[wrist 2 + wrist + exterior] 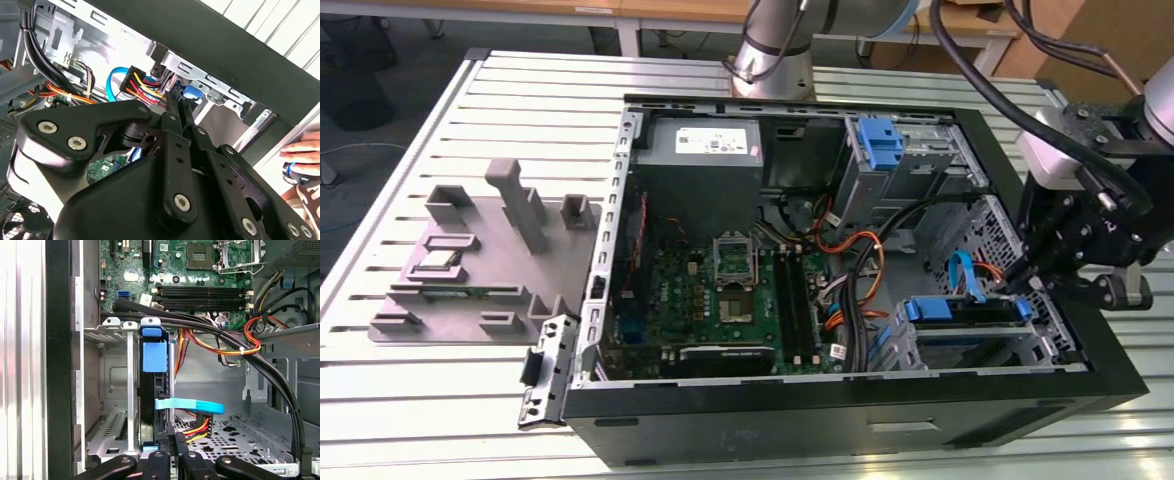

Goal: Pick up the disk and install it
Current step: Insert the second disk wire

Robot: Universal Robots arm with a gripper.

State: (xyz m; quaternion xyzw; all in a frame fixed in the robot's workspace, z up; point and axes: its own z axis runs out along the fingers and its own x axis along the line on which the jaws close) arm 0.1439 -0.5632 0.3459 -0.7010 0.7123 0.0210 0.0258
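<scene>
The disk (965, 312) sits in the drive cage at the corner of the open computer case (854, 410) on the exterior view's right, its blue carrier frame showing along the top. In the first wrist view the disk (154, 357) stands edge-on between the cage rails, with a blue cable and coloured power wires at its end. My gripper (1022, 292) hangs over the case wall at the disk's end. Its fingers (176, 100) lie close together, almost shut, tips right at the disk's blue tab (192, 94). In the first wrist view, the gripper (176, 440) is just beside the disk's connector end.
Black cables (210, 327) run across above the cage. Another blue carrier (881, 145) sits in the upper bay beside the grey power supply (700, 140). The motherboard (720, 290) covers part of the case floor. A grey fixture (480, 260) lies on the table. A person's hand (305, 150) rests outside the case.
</scene>
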